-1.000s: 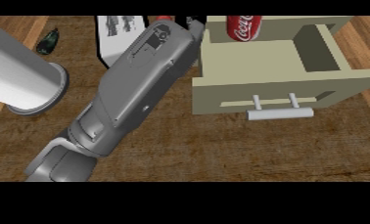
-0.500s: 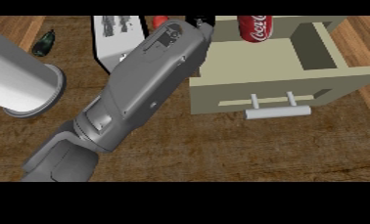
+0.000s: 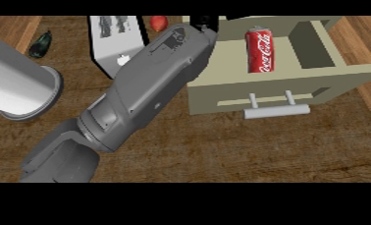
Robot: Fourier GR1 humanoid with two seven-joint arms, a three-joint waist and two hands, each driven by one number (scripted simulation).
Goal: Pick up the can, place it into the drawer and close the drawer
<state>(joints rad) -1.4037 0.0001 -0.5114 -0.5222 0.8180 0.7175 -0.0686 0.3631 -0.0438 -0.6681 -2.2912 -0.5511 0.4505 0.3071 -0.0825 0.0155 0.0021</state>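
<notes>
Head view. The red can (image 3: pixel 260 50) lay on its side inside the open drawer (image 3: pixel 275 86), apart from the hand. A grey forearm (image 3: pixel 145 86) crossed the wooden counter (image 3: pixel 239 145) from the lower left toward the drawer's rear left corner; of its black hand (image 3: pixel 206 22) only a small part showed, so its finger state could not be told. A grey cylinder (image 3: pixel 22 91) stood at left.

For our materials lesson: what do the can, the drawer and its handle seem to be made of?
Can: probably metal, with a glossy red printed side and a silvery top.
Drawer: flat, matte beige walls, perhaps painted wood or plastic; the look leaves it open.
Handle: a pale grey bar with a soft sheen, likely brushed metal.
</notes>
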